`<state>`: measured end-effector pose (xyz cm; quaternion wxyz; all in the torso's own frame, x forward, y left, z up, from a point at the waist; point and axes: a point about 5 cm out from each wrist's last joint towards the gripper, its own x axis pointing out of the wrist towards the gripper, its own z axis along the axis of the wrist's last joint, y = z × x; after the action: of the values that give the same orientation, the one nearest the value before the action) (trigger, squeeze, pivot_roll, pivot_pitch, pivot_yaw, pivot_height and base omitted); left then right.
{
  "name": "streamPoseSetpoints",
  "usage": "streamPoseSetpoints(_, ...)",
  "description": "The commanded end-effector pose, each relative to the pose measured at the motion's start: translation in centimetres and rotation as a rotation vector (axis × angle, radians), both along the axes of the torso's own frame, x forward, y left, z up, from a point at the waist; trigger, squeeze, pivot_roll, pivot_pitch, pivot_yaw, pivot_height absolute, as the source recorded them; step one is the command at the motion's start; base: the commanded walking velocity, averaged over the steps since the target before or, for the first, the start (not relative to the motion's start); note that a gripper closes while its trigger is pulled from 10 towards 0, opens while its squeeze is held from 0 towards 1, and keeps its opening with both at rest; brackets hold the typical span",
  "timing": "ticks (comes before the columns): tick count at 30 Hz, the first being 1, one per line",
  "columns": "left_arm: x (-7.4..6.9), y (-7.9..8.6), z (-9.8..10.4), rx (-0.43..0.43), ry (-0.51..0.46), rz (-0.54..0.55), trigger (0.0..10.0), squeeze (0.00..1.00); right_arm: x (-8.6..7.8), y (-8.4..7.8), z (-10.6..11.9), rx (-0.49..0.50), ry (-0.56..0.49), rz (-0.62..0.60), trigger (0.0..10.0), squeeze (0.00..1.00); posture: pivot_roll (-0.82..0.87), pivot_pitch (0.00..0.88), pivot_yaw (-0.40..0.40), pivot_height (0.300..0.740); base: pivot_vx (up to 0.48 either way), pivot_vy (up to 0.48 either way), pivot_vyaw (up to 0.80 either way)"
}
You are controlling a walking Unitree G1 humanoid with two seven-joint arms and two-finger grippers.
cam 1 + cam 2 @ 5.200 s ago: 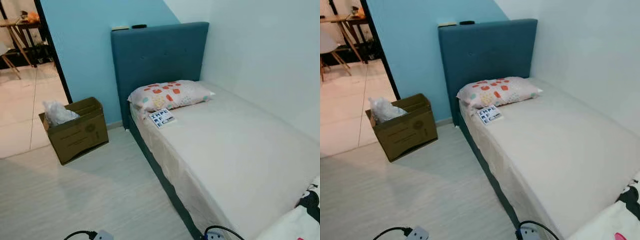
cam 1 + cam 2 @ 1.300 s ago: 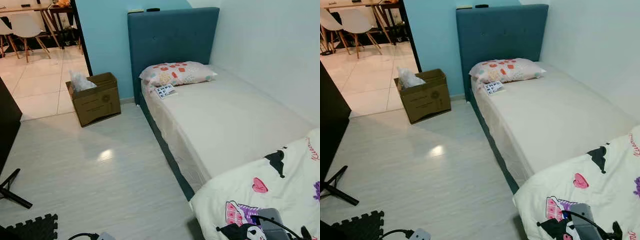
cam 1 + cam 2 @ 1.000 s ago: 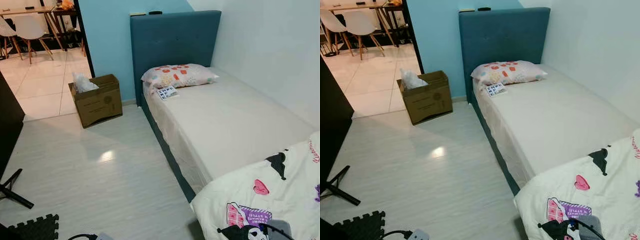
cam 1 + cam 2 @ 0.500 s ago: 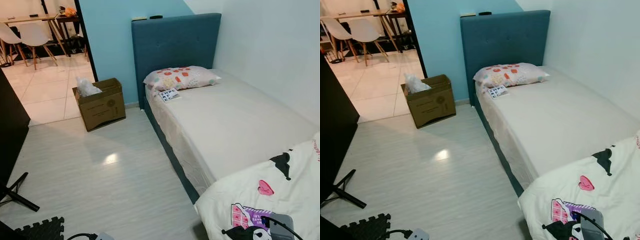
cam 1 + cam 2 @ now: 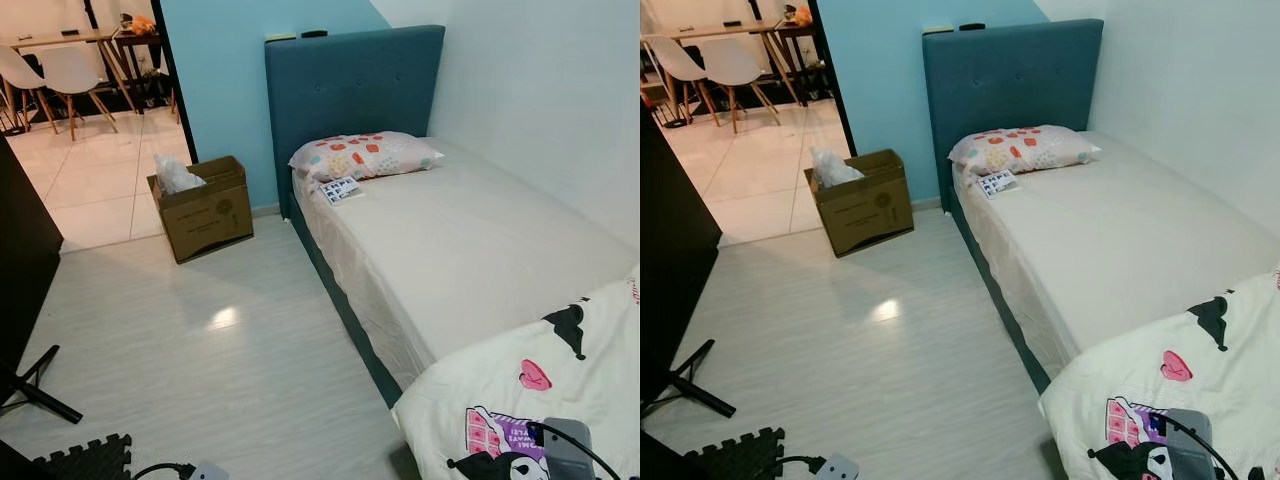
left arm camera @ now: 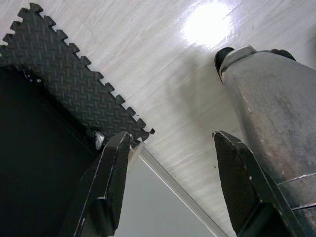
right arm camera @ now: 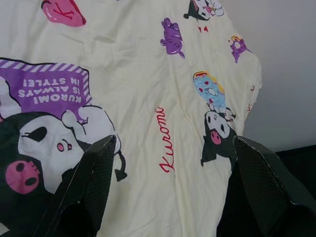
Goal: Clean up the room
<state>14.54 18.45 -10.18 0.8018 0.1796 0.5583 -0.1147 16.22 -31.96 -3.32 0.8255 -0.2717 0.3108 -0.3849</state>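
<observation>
Floor: the pale floor (image 5: 230, 340) lies open between the bed and the doorway side
Bed: the bed (image 5: 470, 240) runs along the right wall, its mattress top bare past the pillow (image 5: 362, 156) and card (image 5: 341, 190)
Blanket: a cartoon-print blanket (image 5: 1180, 380) heaps over the near end of the bed
Box: a cardboard box (image 5: 205, 210) stands near the headboard (image 5: 350, 80), a narrow gap between them
Left side: a dark cabinet (image 5: 20, 260), a black stand (image 5: 35, 390) and a foam mat (image 5: 85, 458) crowd the near left
</observation>
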Motion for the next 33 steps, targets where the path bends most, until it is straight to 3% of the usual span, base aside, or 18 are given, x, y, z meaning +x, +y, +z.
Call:
streamPoseSetpoints(1, 0.57, -0.16, 0.18, -0.006, -0.010, 0.012, 10.0, 0.00, 0.30, -0.10, -0.03, 0.017, 0.019, 0.000, 10.0, 0.00, -0.09, 0.000, 0.014, 0.697, 0.000, 0.000, 0.00)
streamPoseSetpoints(13, 1.35, -0.47, 0.45, -0.030, -0.038, 0.083, 10.0, 0.00, 0.94, -0.23, 0.14, 0.030, 0.028, 0.000, 10.0, 0.00, -0.04, 0.000, -0.022, 0.697, 0.000, 0.000, 0.00)
streamPoseSetpoints(33, 1.17, 0.14, 0.45, -0.007, -0.034, 0.055, 10.0, 0.00, 1.04, -0.24, 0.12, 0.035, 0.032, -0.001, 10.0, 0.00, -0.06, 0.000, 0.012, 0.697, 0.000, 0.000, 0.00)
